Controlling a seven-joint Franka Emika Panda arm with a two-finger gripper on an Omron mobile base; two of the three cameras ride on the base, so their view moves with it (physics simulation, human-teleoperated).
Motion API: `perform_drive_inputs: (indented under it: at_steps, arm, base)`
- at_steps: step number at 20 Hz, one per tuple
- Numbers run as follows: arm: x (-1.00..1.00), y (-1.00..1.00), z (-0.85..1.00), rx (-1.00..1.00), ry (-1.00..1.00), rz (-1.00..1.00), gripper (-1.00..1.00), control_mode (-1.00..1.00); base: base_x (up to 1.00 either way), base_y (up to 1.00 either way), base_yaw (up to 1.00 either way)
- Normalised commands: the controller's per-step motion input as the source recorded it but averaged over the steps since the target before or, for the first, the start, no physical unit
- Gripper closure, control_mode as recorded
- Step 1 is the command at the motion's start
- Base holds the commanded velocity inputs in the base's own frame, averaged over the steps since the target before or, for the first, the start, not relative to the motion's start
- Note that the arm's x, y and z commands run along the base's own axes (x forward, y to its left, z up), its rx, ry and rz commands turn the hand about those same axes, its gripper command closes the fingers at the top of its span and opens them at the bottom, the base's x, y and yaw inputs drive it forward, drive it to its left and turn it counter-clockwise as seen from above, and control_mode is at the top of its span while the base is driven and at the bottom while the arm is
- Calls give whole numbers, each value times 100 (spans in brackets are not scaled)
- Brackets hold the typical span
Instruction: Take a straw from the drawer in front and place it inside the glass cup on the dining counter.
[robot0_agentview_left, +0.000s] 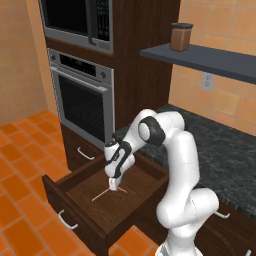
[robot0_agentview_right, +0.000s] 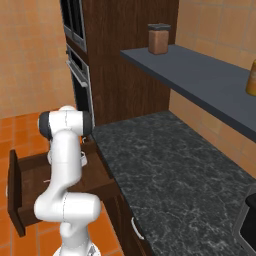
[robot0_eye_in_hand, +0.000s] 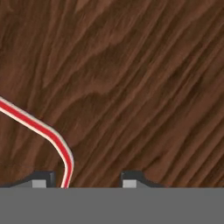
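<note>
One thin bendy straw (robot0_agentview_left: 106, 193), striped red and white with an angled bend, lies flat on the floor of the pulled-out dark wooden drawer (robot0_agentview_left: 75, 210). The white arm reaches down into the drawer, its fingers (robot0_agentview_left: 114, 188) lowered right over the straw. In the hand view, the straw (robot0_eye_in_hand: 41, 127) runs in from nine o'clock, bends, and drops toward six o'clock between two dark fingertips (robot0_eye_in_hand: 41, 178), hugging the left one. The fingers stand partly apart around the straw; whether they already pinch it is hard to tell at this angle. Being so slim and off-centre, the straw could slip out or roll aside as the fingers close, or they might scrape the drawer floor and miss it.
</note>
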Motion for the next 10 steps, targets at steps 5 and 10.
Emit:
perform_drive_inputs:
  at_steps: [5,10]
  arm:
    - [-24,2,-61,0,0,9,100,-100]
    - [-66,0,-43,0,-11,4,100,-100]
  base:
    - [0,0,0]
    - [0,0,0]
